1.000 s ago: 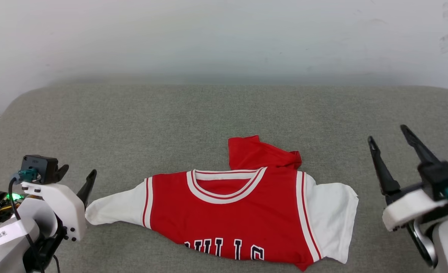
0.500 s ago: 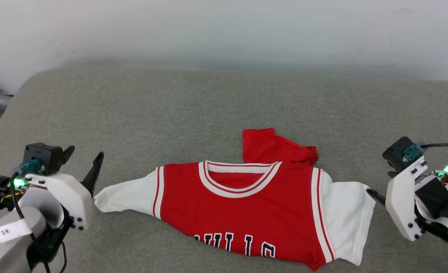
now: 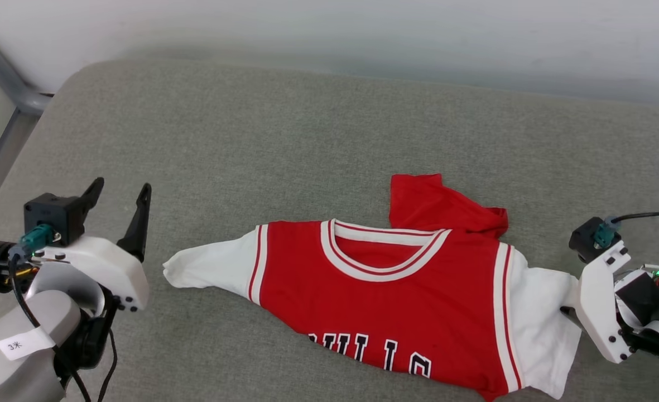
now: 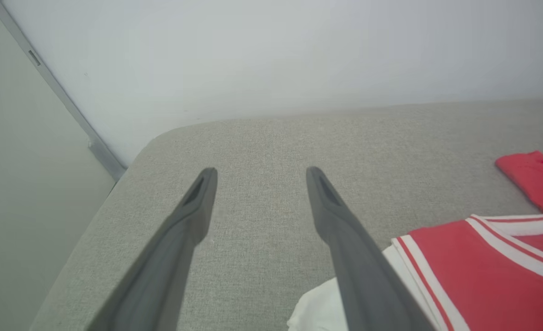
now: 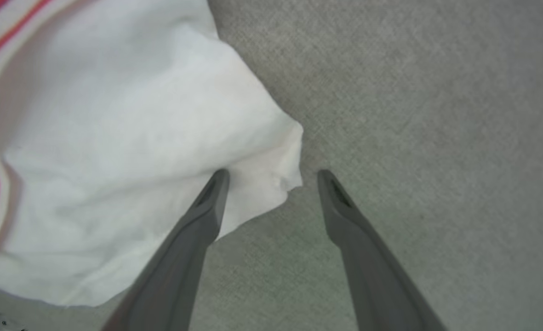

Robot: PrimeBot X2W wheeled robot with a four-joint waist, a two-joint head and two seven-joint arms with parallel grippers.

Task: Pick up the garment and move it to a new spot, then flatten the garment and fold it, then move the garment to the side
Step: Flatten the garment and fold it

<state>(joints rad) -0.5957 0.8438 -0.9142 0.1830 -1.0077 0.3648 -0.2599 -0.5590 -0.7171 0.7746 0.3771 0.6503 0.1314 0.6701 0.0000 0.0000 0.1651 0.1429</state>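
The garment (image 3: 396, 301), a red jersey with white sleeves and striped trim, lies mostly flat on the grey cushion (image 3: 251, 139); a red flap (image 3: 435, 206) sticks out behind the collar. My left gripper (image 3: 123, 185) is open just left of the left sleeve (image 3: 206, 271), off the fabric; its wrist view shows nothing between the fingers (image 4: 260, 170) and the sleeve edge (image 4: 322, 308) beside the right finger. My right gripper (image 5: 272, 174) is open and points down at the right sleeve (image 5: 115, 138). The sleeve's corner lies between its fingertips.
A pale wall (image 3: 362, 33) runs along the cushion's far edge. A grey metal bar (image 3: 5, 67) slants past the cushion's rounded back left corner. Bare cushion stretches behind the garment and to its left.
The camera has swung, so the whole picture has shifted right and up. My right gripper has tipped from fingers-up down onto the right sleeve's corner. My left gripper has risen a little.
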